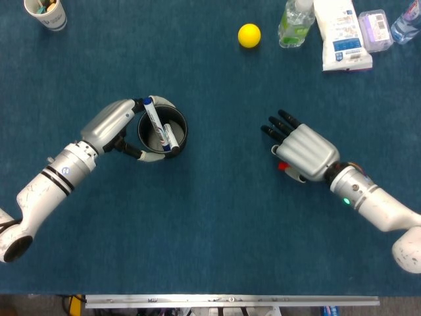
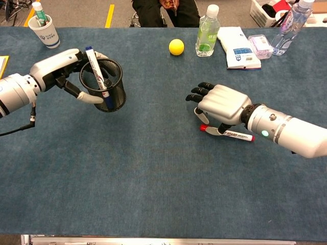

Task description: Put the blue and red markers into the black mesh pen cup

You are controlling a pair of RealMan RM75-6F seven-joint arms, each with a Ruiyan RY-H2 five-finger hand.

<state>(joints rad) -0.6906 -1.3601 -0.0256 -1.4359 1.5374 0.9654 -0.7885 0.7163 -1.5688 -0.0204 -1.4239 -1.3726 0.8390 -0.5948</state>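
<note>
Right hand (image 2: pixel 220 104) covers one red marker (image 2: pixel 228 134); one blue marker (image 2: pixel 96 70) cupped.

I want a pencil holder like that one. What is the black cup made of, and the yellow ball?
The black mesh pen cup looks like thin metal wire painted matte black: you can see through its tiny grid holes to the blue marker inside. The yellow ball looks smooth and evenly dull, perhaps foam, rubber or plastic; the pictures cannot settle which.
</note>
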